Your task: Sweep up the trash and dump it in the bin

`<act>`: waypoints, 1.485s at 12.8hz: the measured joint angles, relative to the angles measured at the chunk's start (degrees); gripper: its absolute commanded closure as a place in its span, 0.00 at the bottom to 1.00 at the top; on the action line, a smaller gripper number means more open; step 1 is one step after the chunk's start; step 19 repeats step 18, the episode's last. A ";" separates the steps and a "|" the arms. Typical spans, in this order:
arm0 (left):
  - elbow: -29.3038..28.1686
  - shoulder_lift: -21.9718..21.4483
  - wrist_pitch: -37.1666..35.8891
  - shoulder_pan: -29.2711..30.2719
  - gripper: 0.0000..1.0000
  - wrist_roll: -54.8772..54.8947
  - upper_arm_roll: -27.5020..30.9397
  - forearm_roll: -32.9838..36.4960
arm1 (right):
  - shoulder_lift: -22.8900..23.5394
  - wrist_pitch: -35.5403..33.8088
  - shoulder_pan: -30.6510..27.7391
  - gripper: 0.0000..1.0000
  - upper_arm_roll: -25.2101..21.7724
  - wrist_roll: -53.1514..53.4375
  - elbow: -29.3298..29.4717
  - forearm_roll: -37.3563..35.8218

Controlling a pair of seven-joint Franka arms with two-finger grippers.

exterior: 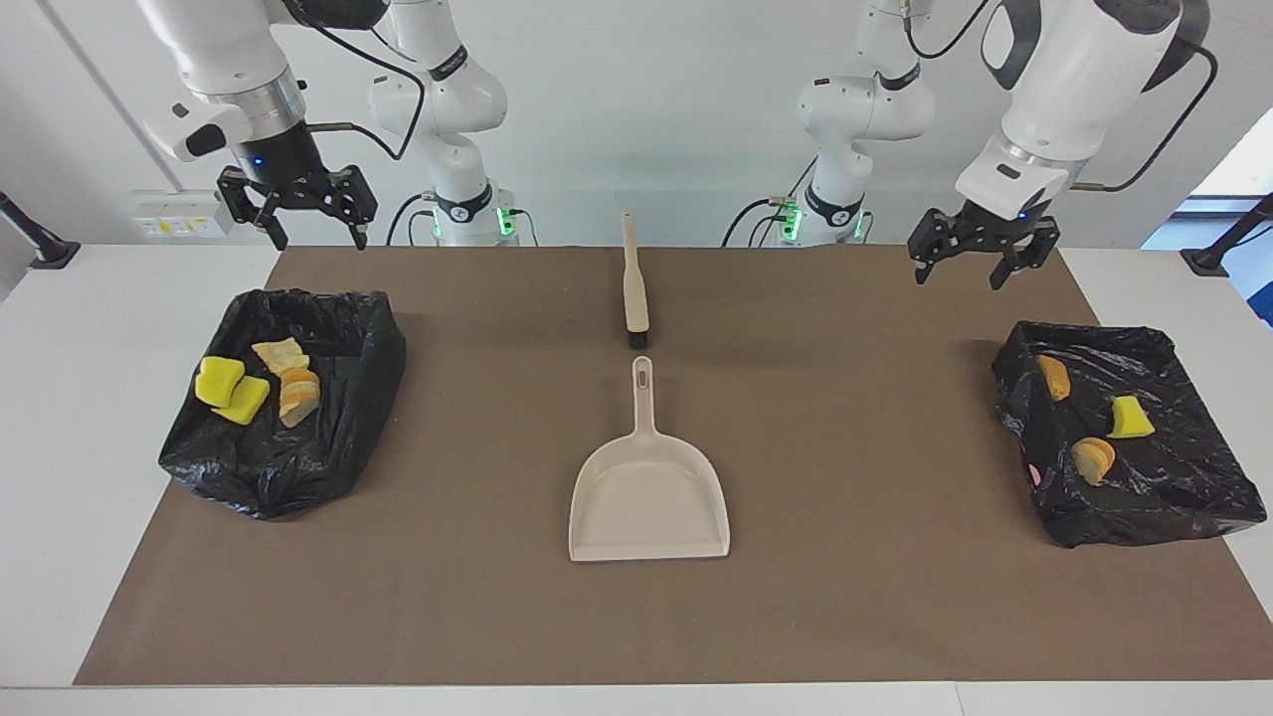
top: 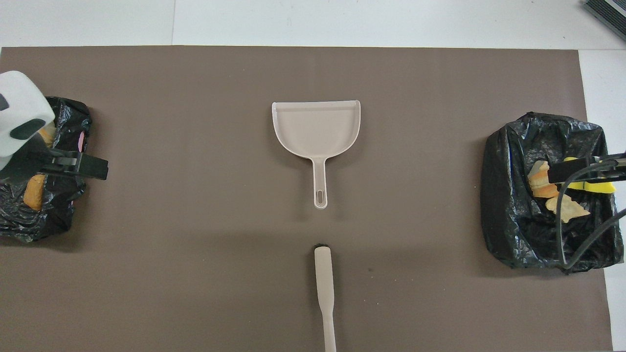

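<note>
Both your arms hang raised over the table, one at each end. Your right gripper point(exterior: 313, 221) is over the side edge of the mat point(exterior: 855, 607), just above the bin point(exterior: 343, 457) at the right arm's end; its fingers stand apart and hold nothing. Your left gripper point(exterior: 983, 261) is over the mat just above the other bin point(exterior: 1183, 502) at the left arm's end, its fingers likewise apart and empty.

Nearest the robots on the mat lies the brush point(exterior: 633, 283), at the middle of the table, handle toward the robots and bristles pointing away. Just farther out, apart from the bristles, lies the dustpan point(exterior: 648, 497), flat and bare, handle toward the brush and open mouth facing away from the robots.

All the trash sits in the two black-lined bins, level with the dustpan. In the right arm's bin you have four pieces: two yellow chunks point(exterior: 231, 390) touching each other, a pale scrap point(exterior: 279, 354) just nearer the robots, and a bread lump point(exterior: 298, 396) beside them. In the left arm's bin you have three, apart from one another: a brown lump point(exterior: 1054, 377) nearest the robots, a yellow chunk point(exterior: 1130, 418), and a bread piece point(exterior: 1093, 459) farthest out.
</note>
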 measured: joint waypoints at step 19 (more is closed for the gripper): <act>10.83 2.99 -9.97 2.57 0.00 1.16 -1.00 -0.14 | 0.00 0.00 0.00 0.00 0.00 0.00 0.00 0.00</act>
